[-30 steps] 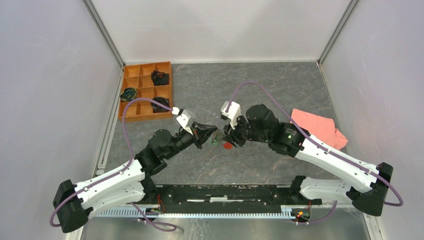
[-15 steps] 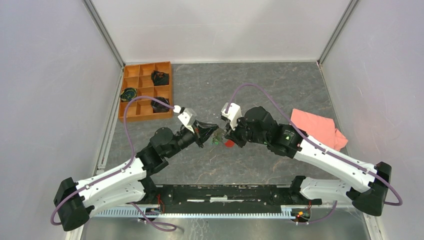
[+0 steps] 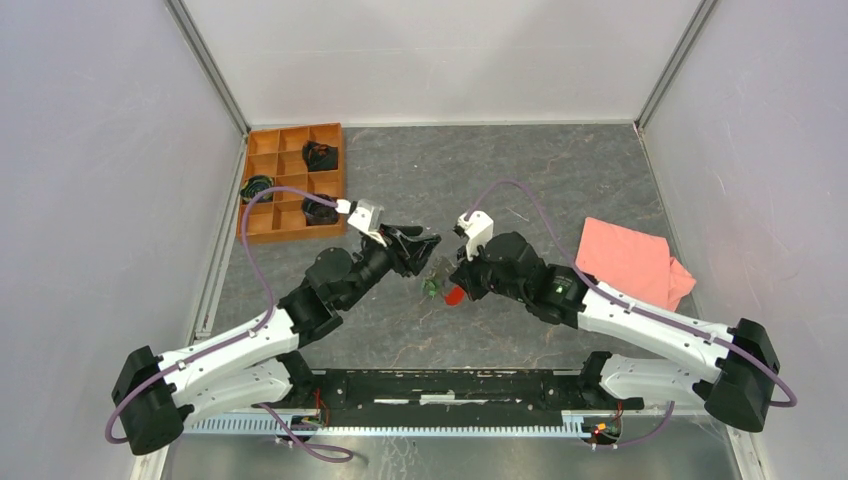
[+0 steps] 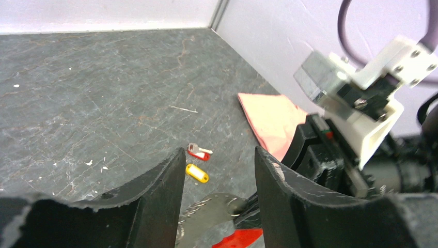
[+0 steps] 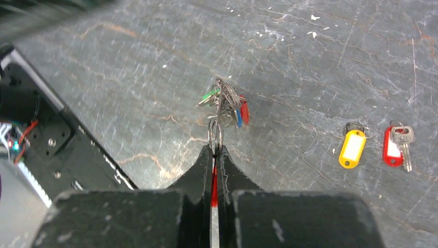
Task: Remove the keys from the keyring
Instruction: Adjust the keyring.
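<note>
My right gripper [image 5: 214,150] is shut on the keyring's red strap [image 5: 213,187]. The thin metal ring [image 5: 215,135] sticks out past its tips. A bunch of keys [image 5: 228,101] with green, blue and red heads hangs from the ring, just over the table. In the top view the bunch [image 3: 432,288] and strap [image 3: 455,295] sit by the right gripper [image 3: 456,282]. My left gripper [image 3: 424,246] stands open just behind them, holding nothing. Its fingers [image 4: 162,188] frame the strap [image 4: 243,238] low in the left wrist view. A yellow-headed key [image 5: 352,146] and a red-headed key [image 5: 396,148] lie loose on the table.
An orange compartment tray [image 3: 266,226] with dark items sits at the back left. A pink cloth [image 3: 627,263] lies to the right, behind the right arm. The black base rail [image 3: 450,385] runs along the near edge.
The left gripper has opened, let go and drawn back from the key bunch. The right gripper has closed on the strap and now holds the keyring alone.
</note>
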Controlling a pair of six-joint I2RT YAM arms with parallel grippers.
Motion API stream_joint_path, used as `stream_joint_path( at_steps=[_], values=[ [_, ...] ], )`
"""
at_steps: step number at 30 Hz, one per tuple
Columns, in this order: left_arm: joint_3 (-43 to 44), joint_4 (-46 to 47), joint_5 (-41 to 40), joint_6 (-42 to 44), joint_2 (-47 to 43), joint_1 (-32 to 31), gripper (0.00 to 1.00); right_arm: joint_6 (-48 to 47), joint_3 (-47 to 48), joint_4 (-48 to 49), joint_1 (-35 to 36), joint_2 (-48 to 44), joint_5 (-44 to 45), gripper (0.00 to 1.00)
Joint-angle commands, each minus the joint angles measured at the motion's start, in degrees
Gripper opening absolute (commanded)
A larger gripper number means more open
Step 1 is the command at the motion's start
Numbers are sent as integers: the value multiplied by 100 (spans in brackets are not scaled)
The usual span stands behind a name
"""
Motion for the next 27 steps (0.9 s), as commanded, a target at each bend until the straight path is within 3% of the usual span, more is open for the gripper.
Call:
stream_joint_path(
  at_steps=[1, 14, 19, 22, 27],
  values=[
    [272, 173, -798, -654, 1, 24, 63, 1135, -362, 1873, 14, -294, 930, 0],
    [239, -348, -1875, -1807, -464, 61, 75, 2941, -1840, 6201, 12, -390, 2905, 0],
    [286, -551, -2083, -2203, -477, 61, 77, 3357, -1949, 7113, 10, -129, 3431, 0],
    [244, -539, -2098, -2516, -404, 72, 77, 3634, -1758, 7128, 17, 48, 3542, 0],
    [32, 243, -1950, -2774, -163, 81, 78, 4298, -1776, 7972, 11, 495, 3554, 0]
  ],
)
